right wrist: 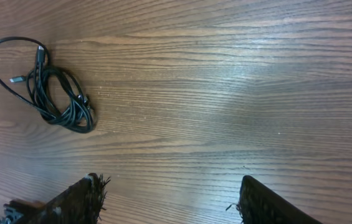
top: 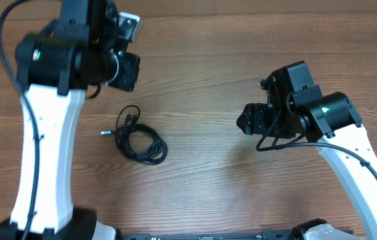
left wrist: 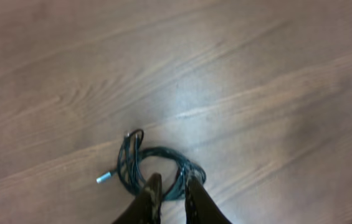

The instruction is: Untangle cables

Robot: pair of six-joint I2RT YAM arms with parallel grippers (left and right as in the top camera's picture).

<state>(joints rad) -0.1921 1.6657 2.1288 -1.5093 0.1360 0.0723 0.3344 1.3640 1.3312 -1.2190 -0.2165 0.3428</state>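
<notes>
Since the cables (top: 141,138) lie as one coiled bundle on the worktop (top: 228,53), left end effector (left wrist: 172,180) hovers over it, fingers (left wrist: 152,196) nearly together on nothing, likely lining up a pick, while right end effector (right wrist: 171,184) sits well aside, fingers (right wrist: 82,199) wide apart, keeping clear.

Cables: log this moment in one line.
cables: one coiled bundle on table | left gripper: fingers nearly shut, empty | right gripper: fingers open, empty

Left claw (left wrist: 172,186) nearly closed, right claw (right wrist: 171,183) spread wide.
</notes>
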